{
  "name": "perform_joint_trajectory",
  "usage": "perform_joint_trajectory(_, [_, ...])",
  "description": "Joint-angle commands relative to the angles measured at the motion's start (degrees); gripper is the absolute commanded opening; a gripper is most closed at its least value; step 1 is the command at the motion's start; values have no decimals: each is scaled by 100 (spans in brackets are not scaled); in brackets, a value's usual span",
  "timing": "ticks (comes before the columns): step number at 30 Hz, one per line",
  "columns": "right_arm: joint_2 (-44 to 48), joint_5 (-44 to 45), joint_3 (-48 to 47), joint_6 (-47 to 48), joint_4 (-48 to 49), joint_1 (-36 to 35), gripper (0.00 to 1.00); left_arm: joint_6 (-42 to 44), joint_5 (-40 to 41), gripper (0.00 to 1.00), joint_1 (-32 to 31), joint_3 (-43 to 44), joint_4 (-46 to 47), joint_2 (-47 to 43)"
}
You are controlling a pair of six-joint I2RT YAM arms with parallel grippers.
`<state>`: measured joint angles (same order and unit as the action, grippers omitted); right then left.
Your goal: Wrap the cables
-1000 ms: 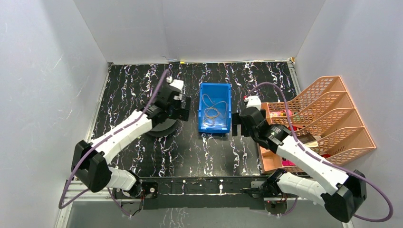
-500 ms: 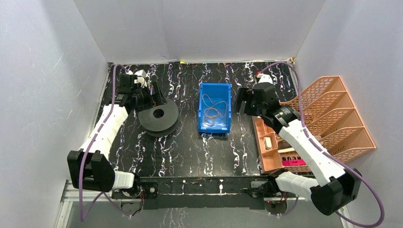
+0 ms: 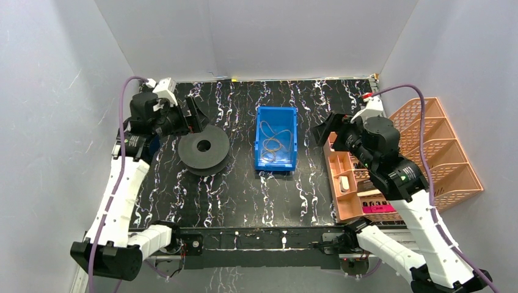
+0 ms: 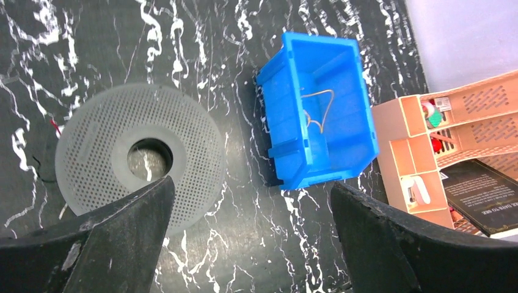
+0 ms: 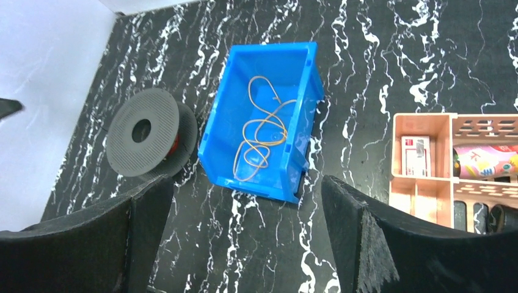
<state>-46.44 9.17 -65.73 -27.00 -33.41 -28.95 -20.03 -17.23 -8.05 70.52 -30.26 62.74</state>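
Note:
The cables (image 3: 273,141) are thin tan-yellow wires lying in loose loops inside a blue bin (image 3: 293,131) at the table's middle; they also show in the right wrist view as cables (image 5: 262,137) and partly in the left wrist view as cables (image 4: 317,107). A black perforated spool (image 3: 204,146) lies flat left of the bin, with a bit of red wire (image 4: 56,127) at its edge. My left gripper (image 3: 196,119) hangs open high above the spool's far-left side. My right gripper (image 3: 322,131) hangs open, raised right of the bin. Neither holds anything.
An orange compartment tray (image 3: 342,204) with small items sits right of the bin, and an orange mesh file rack (image 3: 440,152) stands beyond it. White walls close in the table on three sides.
Both arms have lifted and swung outward: the left gripper away from the spool toward the back left, the right gripper up and rightward over the orange tray. Both stayed open.

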Motion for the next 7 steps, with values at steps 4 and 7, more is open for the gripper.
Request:
perform_joint_trajectory(4, [143, -473, -100, 423, -197, 3, 98, 564, -766, 98, -121, 428, -40, -604])
perform_joint_trajectory(7, [47, -206, -167, 241, -329, 4, 98, 603, -877, 98, -223, 365, -21, -611])
